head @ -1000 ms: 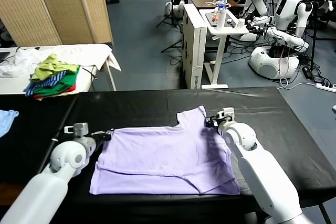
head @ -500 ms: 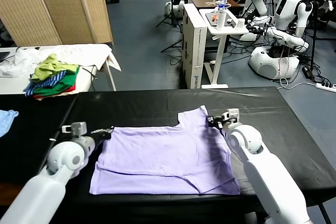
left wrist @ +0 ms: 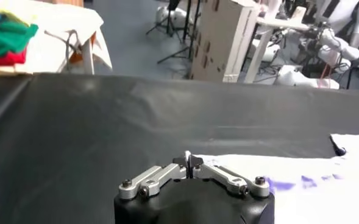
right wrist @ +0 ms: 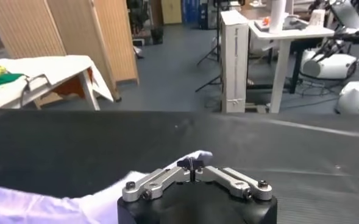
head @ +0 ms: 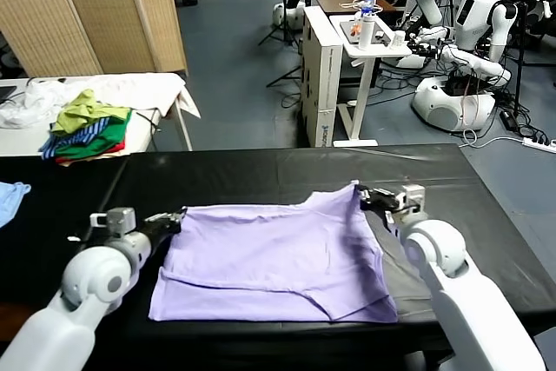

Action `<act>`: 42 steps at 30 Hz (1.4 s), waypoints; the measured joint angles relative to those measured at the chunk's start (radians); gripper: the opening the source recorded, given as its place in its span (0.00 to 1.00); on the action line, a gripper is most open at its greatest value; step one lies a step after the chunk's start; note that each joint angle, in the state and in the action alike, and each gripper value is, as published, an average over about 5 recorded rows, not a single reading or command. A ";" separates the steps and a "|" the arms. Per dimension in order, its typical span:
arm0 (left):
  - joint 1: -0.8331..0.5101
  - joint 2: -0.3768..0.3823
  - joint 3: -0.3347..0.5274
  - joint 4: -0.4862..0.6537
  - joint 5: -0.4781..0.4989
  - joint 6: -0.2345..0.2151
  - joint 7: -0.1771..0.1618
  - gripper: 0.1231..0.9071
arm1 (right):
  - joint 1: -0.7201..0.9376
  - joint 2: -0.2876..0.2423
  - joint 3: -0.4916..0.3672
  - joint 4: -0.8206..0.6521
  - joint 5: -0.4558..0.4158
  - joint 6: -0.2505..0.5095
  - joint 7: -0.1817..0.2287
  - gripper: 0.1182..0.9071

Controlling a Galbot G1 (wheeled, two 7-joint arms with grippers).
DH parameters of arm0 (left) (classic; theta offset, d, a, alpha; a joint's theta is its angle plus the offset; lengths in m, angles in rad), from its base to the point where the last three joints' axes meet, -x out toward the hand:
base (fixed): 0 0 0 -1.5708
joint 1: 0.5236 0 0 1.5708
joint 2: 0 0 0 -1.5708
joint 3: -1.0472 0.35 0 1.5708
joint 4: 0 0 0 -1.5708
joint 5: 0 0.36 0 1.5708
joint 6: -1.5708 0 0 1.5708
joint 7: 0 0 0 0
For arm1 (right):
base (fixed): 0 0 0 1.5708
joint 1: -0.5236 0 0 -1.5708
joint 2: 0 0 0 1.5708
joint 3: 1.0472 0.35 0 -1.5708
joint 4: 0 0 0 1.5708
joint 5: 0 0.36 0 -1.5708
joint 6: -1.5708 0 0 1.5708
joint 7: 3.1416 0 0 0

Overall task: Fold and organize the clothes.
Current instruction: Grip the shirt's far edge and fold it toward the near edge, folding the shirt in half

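While the lavender T-shirt (head: 274, 258) lay spread on the black table (head: 261, 175), the left gripper (head: 178, 215) pinched its far left corner with closed fingers. The right gripper (head: 365, 194) had its fingers clamped on the far right corner, holding that fabric slightly raised off the tabletop.

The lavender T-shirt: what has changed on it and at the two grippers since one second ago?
The right gripper, shut on the T-shirt, moved outward to the robot's right, lifting the far right corner higher. The left gripper closed on the opposite far corner and lifted it. The near hem, black table and garment heap stayed put.
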 joint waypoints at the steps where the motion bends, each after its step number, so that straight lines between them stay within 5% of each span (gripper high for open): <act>1: 0.015 0.000 -0.010 -0.013 0.005 -0.001 0.003 0.04 | -0.020 -0.004 0.006 0.017 0.000 -0.012 0.006 0.03; 11: 0.170 -0.029 -0.106 -0.103 0.029 0.001 0.005 0.04 | -0.171 -0.047 0.076 0.131 0.003 -0.061 0.005 0.03; 24: 0.271 -0.073 -0.150 -0.165 0.050 0.003 -0.037 0.04 | -0.352 -0.067 0.135 0.242 0.003 -0.061 0.005 0.03; 42: 0.427 -0.139 -0.179 -0.242 0.180 -0.062 -0.025 0.04 | -0.444 -0.068 0.125 0.255 -0.003 -0.061 0.004 0.03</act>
